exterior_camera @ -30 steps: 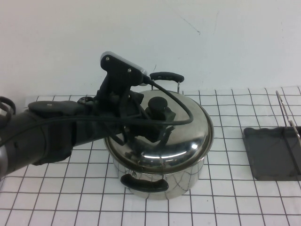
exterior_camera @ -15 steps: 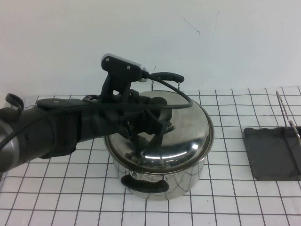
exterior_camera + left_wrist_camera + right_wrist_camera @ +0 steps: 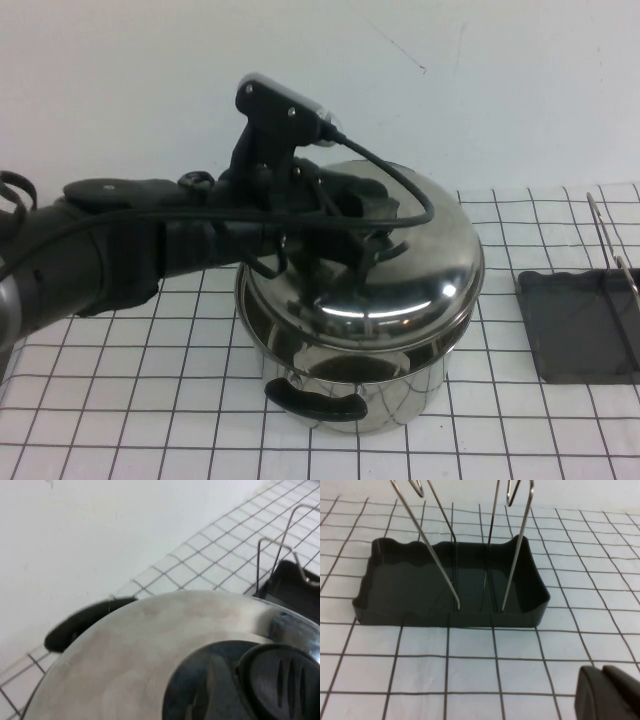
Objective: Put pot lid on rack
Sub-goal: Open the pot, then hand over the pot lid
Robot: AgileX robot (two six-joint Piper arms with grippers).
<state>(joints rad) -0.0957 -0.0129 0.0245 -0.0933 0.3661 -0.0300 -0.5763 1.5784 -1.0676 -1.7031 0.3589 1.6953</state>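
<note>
My left gripper (image 3: 365,225) is shut on the black knob of the pot lid (image 3: 400,290). The shiny domed lid hangs tilted just above the steel pot (image 3: 350,385), whose black handle (image 3: 315,402) faces the front. In the left wrist view the lid's dome (image 3: 150,640) fills the lower part, with a pot handle (image 3: 75,625) beyond it. The rack (image 3: 612,245) stands over its dark tray (image 3: 575,325) at the table's right edge. My right gripper (image 3: 607,692) hovers shut and empty just in front of the rack's wires (image 3: 515,550) and tray (image 3: 395,580); it is out of the high view.
A white cloth with a black grid (image 3: 500,420) covers the table, and a plain white wall (image 3: 500,90) rises close behind. The left arm's black cable (image 3: 400,180) loops over the lid. A stretch of gridded cloth lies between pot and rack.
The left gripper has closed on the knob and lifted the lid off the pot, up and slightly to the right. The right arm has not moved.
</note>
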